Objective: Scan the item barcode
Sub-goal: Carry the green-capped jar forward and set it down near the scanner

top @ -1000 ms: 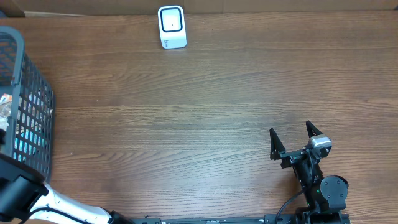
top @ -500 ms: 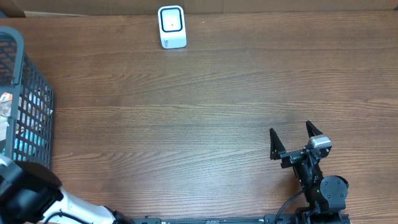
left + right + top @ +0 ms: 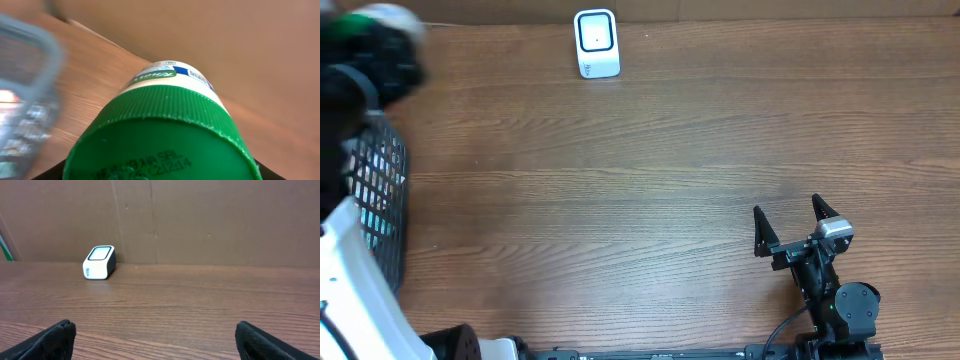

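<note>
Left hand (image 3: 375,50), part-open, clamps green-lidded jar (image 3: 165,125) above basket (image 3: 382,190), table's far-left. Right hand (image 3: 788,228) wide open, empty. Jar prob. rigid, smooth, slippery: grip body sides, label clear for scanner (image 3: 596,43).

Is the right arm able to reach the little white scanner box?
Probably, though it looks a long stretch. The right gripper is open and empty near the front edge, and only bare table lies between it and the scanner at the back.
</note>
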You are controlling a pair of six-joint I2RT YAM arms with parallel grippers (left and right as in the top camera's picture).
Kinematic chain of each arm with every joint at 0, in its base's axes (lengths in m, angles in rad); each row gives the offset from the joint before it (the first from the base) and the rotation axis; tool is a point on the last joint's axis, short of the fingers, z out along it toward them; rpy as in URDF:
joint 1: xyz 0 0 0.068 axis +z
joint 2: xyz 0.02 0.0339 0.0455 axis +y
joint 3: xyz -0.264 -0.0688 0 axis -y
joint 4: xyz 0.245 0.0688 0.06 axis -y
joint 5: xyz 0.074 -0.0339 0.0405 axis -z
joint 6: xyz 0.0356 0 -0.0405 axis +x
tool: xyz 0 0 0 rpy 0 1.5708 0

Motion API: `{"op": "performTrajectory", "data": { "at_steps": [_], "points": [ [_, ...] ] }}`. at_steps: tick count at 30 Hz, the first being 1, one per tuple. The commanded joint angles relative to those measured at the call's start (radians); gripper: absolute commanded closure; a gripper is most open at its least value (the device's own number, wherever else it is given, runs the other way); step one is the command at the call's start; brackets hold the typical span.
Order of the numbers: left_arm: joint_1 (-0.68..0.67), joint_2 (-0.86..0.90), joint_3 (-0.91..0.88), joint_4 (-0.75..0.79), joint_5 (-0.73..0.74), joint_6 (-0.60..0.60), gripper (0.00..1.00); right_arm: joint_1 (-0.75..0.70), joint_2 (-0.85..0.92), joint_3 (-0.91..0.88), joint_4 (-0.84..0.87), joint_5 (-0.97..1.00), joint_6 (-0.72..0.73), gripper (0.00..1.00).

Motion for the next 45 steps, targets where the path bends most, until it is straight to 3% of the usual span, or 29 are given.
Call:
{"op": "performTrajectory", "data": {
  "at_steps": [1,12,26,34,40,41,45],
  "points": [
    [-0.166,0.050,-0.028,-0.014,0.005,-0.010,0.72,0.006,-0.008,-0.011,0.003,-0.003,0.005,0.00],
    [-0.492,0.328,-0.085,-0.140,-0.082,-0.007,0.73,0.006,-0.008,-0.011,0.003,-0.003,0.005,0.00],
    [-0.689,0.776,-0.086,-0.199,0.013,-0.029,0.71,0.006,-0.008,-0.011,0.003,-0.003,0.005,0.00],
    [-0.717,0.869,-0.086,-0.175,0.016,-0.056,0.71,0.006,-0.008,-0.011,0.003,-0.003,0.005,0.00],
    [-0.718,0.869,-0.086,-0.140,0.013,-0.071,0.62,0.006,-0.008,-0.011,0.003,-0.003,0.005,0.00],
    [-0.718,0.869,-0.086,-0.138,0.011,-0.070,0.55,0.006,-0.008,-0.011,0.003,-0.003,0.005,0.00],
    [-0.718,0.870,-0.086,-0.133,0.004,-0.063,0.43,0.006,-0.008,-0.011,0.003,-0.003,0.005,0.00]
  ]
}}
